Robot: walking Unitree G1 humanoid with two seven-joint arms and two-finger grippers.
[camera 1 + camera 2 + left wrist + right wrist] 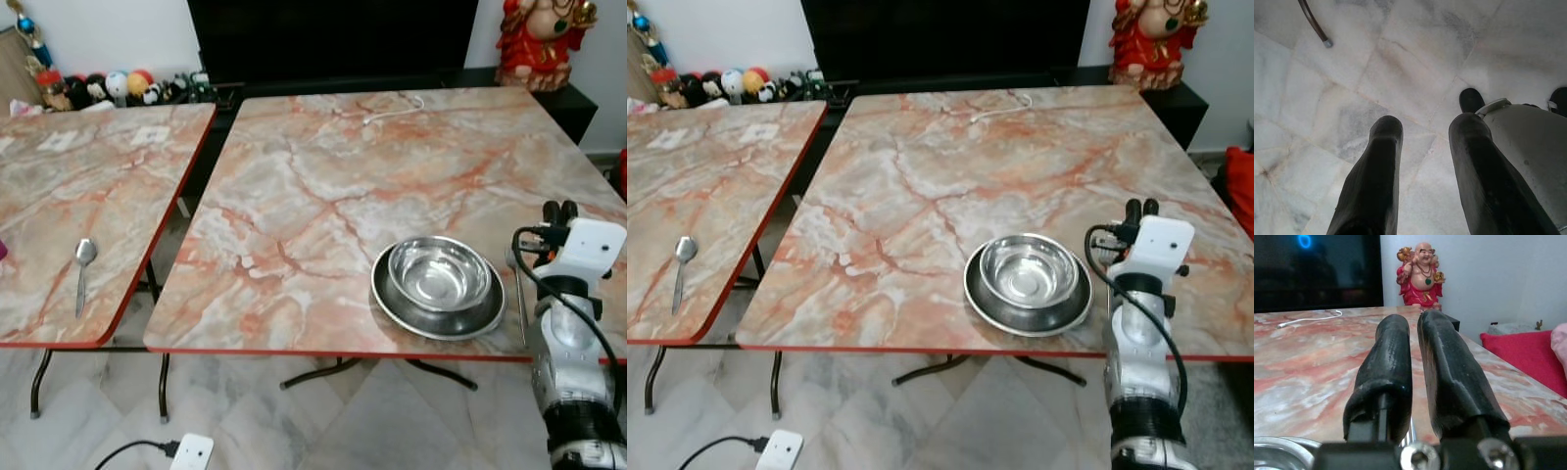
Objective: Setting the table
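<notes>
On the glossy pink-veined marble table (323,186) with its red edge, a round polished steel bowl (439,271) sits nested in a wider, shallow steel plate (392,299) near the front edge. Just right of them, the right gripper (1413,340) hovers well above the tabletop, its rubbery black fingers nearly closed, a thin metal handle (519,294) lying beneath. A steel spoon (83,272) lies on the neighbouring matching table (59,166), while the left gripper (1425,137) hangs parted over pale floor tiles (1400,63).

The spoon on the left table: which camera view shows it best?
The left eye view: the spoon lies whole near the left table's front edge, bowl end away from the robot. The right eye view shows it too, closer to the frame's edge.
</notes>
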